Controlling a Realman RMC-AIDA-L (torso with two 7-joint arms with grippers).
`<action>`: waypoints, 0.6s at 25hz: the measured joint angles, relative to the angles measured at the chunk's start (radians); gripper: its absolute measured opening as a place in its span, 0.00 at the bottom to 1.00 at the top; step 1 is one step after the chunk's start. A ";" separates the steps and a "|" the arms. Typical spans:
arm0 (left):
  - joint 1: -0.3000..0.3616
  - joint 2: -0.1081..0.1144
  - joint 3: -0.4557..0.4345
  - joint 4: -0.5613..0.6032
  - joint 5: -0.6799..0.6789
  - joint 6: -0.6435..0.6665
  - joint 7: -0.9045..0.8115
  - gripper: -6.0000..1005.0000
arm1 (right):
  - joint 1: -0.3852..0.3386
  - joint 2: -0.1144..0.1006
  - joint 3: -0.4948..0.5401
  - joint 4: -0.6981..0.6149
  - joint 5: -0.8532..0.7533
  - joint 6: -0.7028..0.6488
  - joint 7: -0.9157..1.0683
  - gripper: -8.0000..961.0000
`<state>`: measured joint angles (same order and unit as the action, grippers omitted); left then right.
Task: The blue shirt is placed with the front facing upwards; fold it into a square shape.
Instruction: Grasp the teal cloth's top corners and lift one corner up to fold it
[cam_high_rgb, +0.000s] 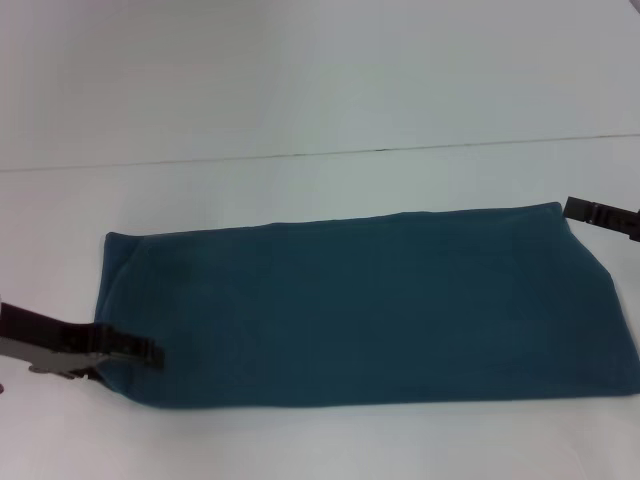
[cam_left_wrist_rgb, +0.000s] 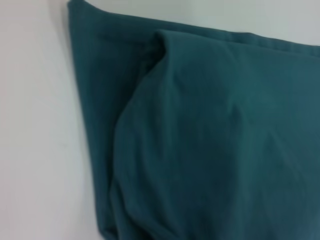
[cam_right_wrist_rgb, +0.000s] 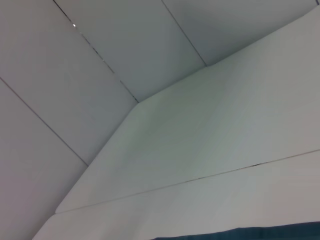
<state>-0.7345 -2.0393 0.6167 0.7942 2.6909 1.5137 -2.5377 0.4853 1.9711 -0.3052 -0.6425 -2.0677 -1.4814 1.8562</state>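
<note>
Left hand (cam_high_rgb: 128, 350) reaches in from the near left edge of the tabletop (cam_high_rgb: 300, 100), its dark fingers lying on the near left corner of the blue shirt (cam_high_rgb: 370, 310); whether those fingers are pinched on the cloth or merely resting there I cannot tell, since most of the hand is cut off by the picture edge. In the left wrist view none of the hand's own fingers show, only the shirt (cam_left_wrist_rgb: 210, 140) close up, with an upper layer bulging loosely over a flatter layer beneath and a soft crease near the folded end.

No lettering, neckline or sleeves can be seen: the shirt lies as a long band across the near half of the tabletop, running from near the left edge to the right edge, where only the tip of its near corner is cut off from view.

Farther back, the right hand (cam_high_rgb: 600, 216) comes in from the right edge, its tip just beside the far right corner of the shirt; only a short dark piece shows, so I cannot tell its opening or whether it touches. Its wrist view shows bare tabletop (cam_right_wrist_rgb: 210, 135), a thin seam line, and a sliver of shirt (cam_right_wrist_rgb: 250, 235).
</note>
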 joint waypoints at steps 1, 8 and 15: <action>0.003 0.000 0.000 0.001 0.002 -0.001 0.000 0.90 | 0.000 0.000 0.000 0.001 0.000 0.001 -0.001 0.57; 0.016 0.002 0.000 0.008 0.017 -0.003 0.001 0.90 | 0.003 0.000 -0.001 -0.001 0.000 0.002 0.001 0.57; 0.020 0.003 0.001 0.008 0.036 0.021 0.001 0.90 | 0.000 0.000 0.004 -0.003 0.000 -0.001 0.002 0.57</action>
<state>-0.7143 -2.0367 0.6180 0.8025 2.7268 1.5345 -2.5371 0.4850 1.9711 -0.3012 -0.6454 -2.0677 -1.4827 1.8585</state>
